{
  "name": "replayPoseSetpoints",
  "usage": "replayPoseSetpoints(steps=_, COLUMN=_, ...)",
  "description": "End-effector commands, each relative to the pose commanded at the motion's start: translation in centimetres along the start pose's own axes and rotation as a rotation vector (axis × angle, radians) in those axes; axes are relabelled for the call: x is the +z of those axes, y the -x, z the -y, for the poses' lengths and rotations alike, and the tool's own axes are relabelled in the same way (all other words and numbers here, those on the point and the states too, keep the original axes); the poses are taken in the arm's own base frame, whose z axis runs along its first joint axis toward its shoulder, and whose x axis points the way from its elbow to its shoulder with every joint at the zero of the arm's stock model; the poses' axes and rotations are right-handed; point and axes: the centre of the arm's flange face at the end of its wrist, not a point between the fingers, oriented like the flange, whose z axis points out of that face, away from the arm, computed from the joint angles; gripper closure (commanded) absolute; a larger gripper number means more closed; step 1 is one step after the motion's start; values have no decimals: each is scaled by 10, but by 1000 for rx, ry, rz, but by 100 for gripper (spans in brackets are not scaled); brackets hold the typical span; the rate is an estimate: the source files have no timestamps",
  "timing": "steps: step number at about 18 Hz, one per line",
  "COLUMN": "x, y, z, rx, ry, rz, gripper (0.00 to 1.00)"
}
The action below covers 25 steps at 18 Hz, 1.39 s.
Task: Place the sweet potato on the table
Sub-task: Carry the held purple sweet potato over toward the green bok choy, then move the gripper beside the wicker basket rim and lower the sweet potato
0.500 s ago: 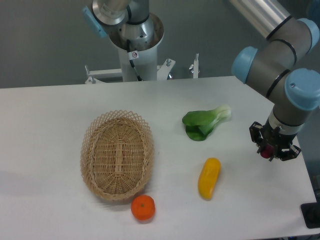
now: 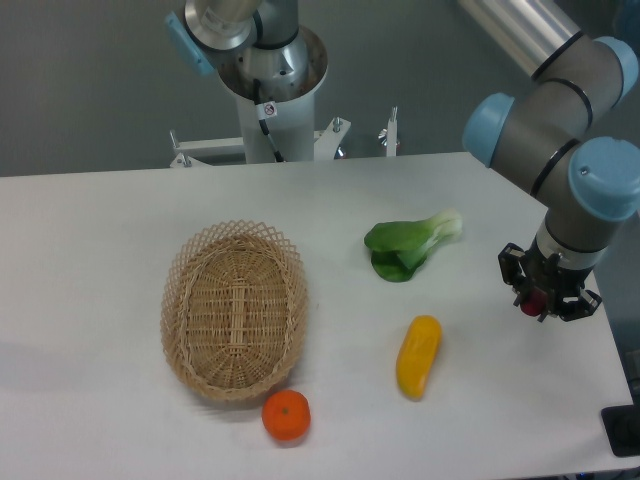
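Sweet potato (image 2: 531, 303) shows only as a small reddish-purple patch between the jaws of the gripper (image 2: 545, 302), at the right side of the desk (image 2: 90, 300). The jaws are closed onto it, and most of the tuber is hidden by the black fingers, so its full shape cannot be made out. Whether it touches the desk or hangs above it cannot be told from this view.

Against the frame half a second earlier, almost nothing has changed: the gripper and its load sit in the same spot, perhaps a shade different, and every other thing lies as it did.

The desk is a smooth white flat top. The basket (image 2: 234, 310) is oval, of pale woven wicker with an open lattice rim and a tighter woven floor; nothing lies in it. Just beside its near edge is a round orange fruit (image 2: 286, 415) with a dimpled skin. A glossy yellow-orange oblong vegetable (image 2: 418, 356) lies between the basket and the gripper, apart from both. Farther back is a leafy green (image 2: 408, 246) with a pale stalk end pointing right. The arm (image 2: 575, 120) has grey tube links and light-blue joint caps.
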Motion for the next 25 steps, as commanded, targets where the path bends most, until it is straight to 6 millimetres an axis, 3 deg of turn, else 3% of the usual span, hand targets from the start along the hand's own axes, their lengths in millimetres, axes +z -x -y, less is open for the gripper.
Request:
replayPoseSetpoints(steps=4, x=4, y=-24, z=2, rx=8, ry=3, rz=-30, gripper=83)
replayPoseSetpoints(steps=10, x=0, y=-109, z=10, rx=61, ry=2, rz=-85, gripper=83)
replayPoseSetpoints(steps=16, x=27, y=-190, z=25, rx=154, ry=-1, rz=-81, gripper=83)
replayPoseSetpoints(steps=22, x=48, y=-241, z=33, rx=196, ry=8, rz=-141, gripper=83)
replayPoseSetpoints(steps=25, x=60, y=-268, z=49, rx=228, ry=17, rz=-177, gripper=83)
